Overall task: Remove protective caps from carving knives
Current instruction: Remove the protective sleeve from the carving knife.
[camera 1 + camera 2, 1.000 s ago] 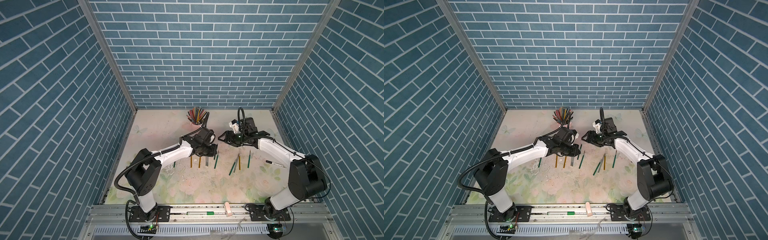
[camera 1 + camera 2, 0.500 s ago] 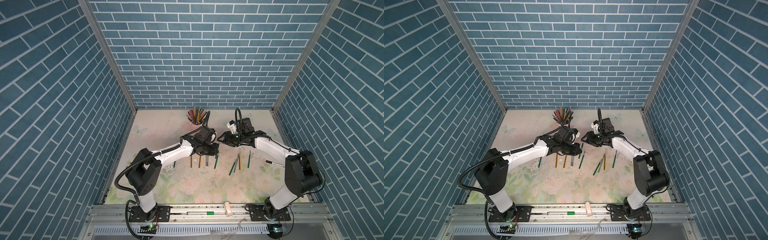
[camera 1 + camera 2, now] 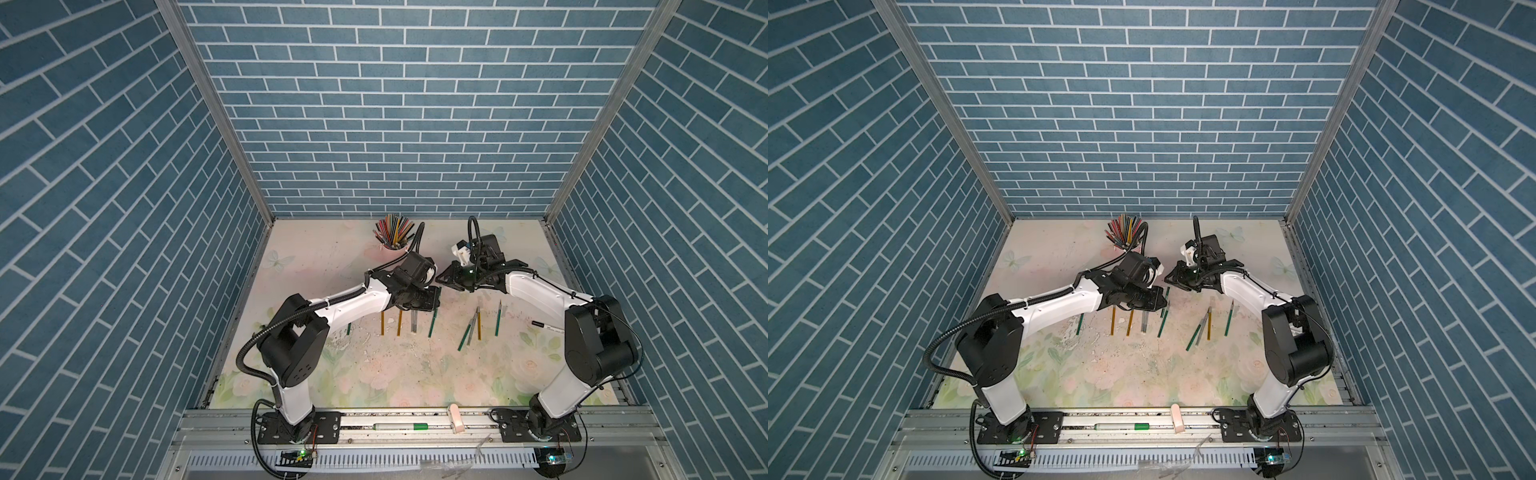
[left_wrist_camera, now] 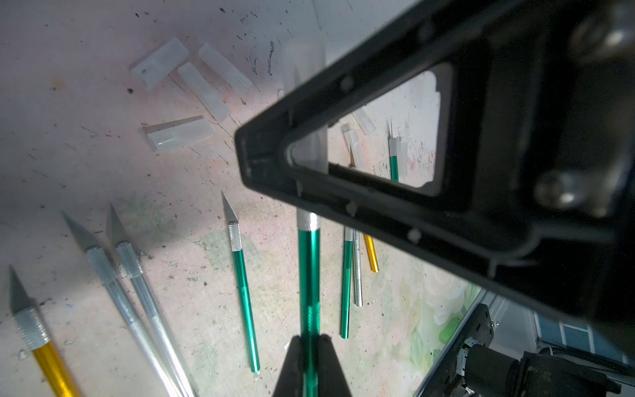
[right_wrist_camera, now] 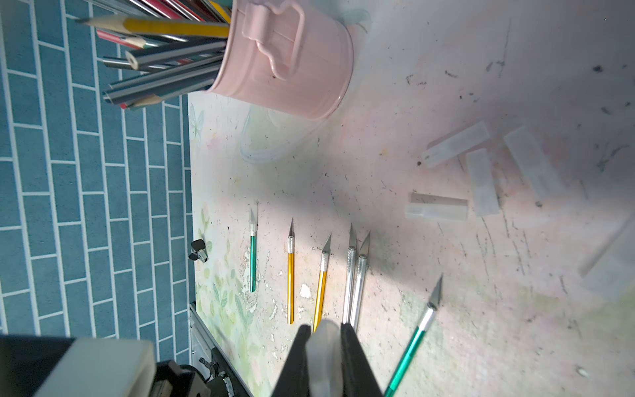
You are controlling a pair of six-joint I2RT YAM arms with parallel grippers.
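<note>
Open table (image 5: 412,86) lies around the pink cup (image 5: 292,68). Near it both arms (image 3: 353,303) reach inward: left gripper (image 4: 309,364) clamps a green knife (image 4: 309,268), right gripper (image 5: 324,364) pinches its cap (image 5: 323,340).

Both top views overlook the whole table (image 3: 374,374); 2 wrist views sit close above.

**Right gripper (image 3: 444,282) closes on the protective cap (image 5: 324,357)**

We have brought our right gripper in across the table to meet our left gripper (image 3: 432,296), and the right arm has leaned in with it. Its jaws, wider a second ago, now pinch the protective cap on the green carving knife (image 4: 309,275).
</note>
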